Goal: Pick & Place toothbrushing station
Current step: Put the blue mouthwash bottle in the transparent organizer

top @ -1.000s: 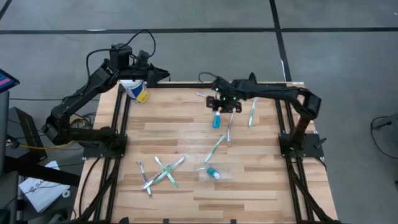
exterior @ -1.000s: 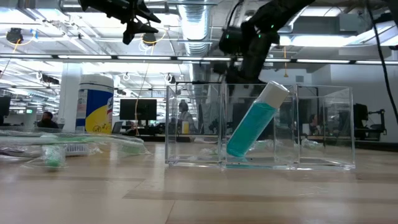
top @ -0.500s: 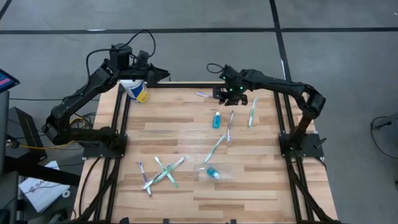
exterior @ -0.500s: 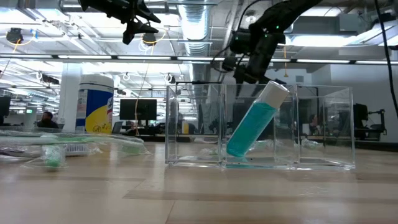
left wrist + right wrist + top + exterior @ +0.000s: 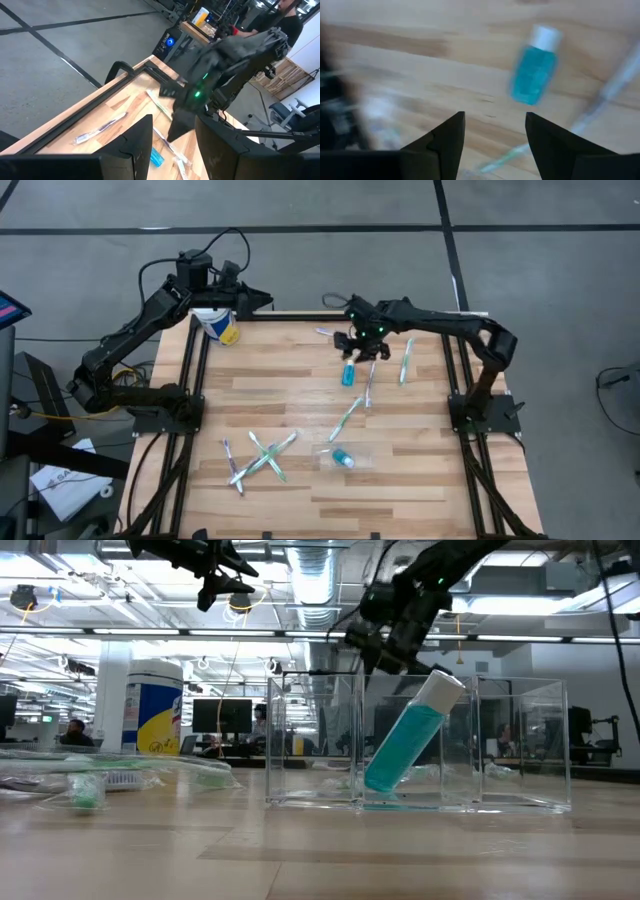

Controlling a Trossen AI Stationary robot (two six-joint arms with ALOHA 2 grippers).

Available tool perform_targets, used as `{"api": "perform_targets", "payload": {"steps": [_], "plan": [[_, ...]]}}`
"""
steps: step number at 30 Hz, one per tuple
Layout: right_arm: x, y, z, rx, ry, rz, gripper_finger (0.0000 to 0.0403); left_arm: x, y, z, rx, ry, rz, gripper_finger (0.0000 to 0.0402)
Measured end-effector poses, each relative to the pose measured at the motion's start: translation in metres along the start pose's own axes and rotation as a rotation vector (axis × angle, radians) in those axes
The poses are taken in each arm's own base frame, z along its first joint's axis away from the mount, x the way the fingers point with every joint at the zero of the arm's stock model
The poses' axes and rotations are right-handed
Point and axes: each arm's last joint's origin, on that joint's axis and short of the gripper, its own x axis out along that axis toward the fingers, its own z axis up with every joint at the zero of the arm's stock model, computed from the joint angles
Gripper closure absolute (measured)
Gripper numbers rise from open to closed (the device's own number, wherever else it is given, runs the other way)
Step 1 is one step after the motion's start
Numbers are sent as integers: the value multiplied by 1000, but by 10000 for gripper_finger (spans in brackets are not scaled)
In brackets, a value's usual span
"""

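Right tool [image 5: 362,346] has swung back toward the tube [image 5: 348,373] after pulling off to the table's [image 5: 290,390] far edge half a second ago. Now it hovers just above the tube's white cap, fingers [image 5: 447,135] apart, nothing held. Tube lies on the bare table, just below the tool. A brush lies close beside it, second tube [image 5: 342,458] well apart from it. Left tool [image 5: 172,145] waits past the far corner, fingers apart, empty, above the canister [image 5: 220,326].

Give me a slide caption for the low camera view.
Teal tube leaning inside a clear organizer, right gripper open behind it.
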Motion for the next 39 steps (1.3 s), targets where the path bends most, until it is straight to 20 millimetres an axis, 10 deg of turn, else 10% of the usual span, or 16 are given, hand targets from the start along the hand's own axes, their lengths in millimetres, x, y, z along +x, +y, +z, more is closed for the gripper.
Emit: {"api": "perform_targets", "payload": {"steps": [13, 39], "plan": [[54, -1, 6, 29, 47, -91, 213, 1, 1, 0, 1, 3, 0, 259], [90, 1, -4, 74, 30, -146, 220, 25, 16, -7, -24, 102, -67, 259]]}}
